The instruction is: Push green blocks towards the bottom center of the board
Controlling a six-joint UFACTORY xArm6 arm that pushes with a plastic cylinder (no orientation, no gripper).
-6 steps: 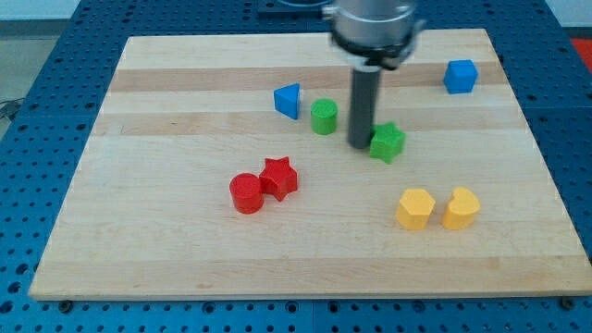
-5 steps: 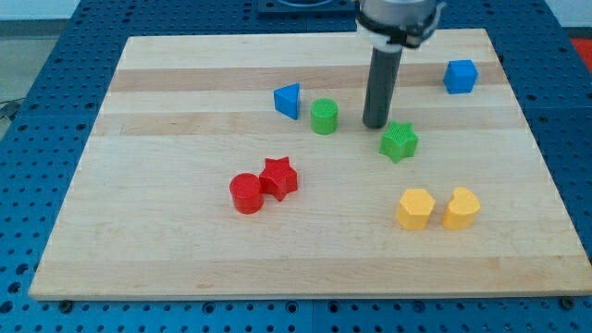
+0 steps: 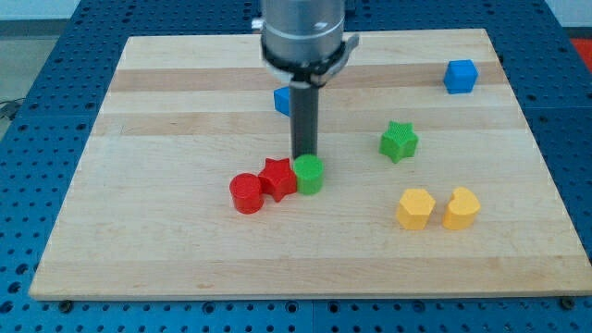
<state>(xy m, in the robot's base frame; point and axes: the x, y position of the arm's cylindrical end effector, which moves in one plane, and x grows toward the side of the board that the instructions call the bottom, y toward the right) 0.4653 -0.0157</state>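
Note:
A green cylinder [image 3: 310, 175] sits near the board's middle, touching the right side of a red star [image 3: 277, 178]. My tip [image 3: 305, 157] stands right at the cylinder's top edge, touching it from the view's top. A green star [image 3: 399, 141] lies apart to the right, about a hundred pixels from the tip.
A red cylinder [image 3: 246, 193] touches the red star's left. A blue block [image 3: 283, 100] is partly hidden behind the rod. A blue cube [image 3: 460, 76] is at the top right. Two yellow blocks [image 3: 415, 208] [image 3: 461, 208] lie at the lower right. The wooden board [image 3: 185, 259] lies on a blue perforated table.
My tip left the green star, moved left and pushed the green cylinder down and slightly left until it touched the red star. The green star stayed where it was shoved.

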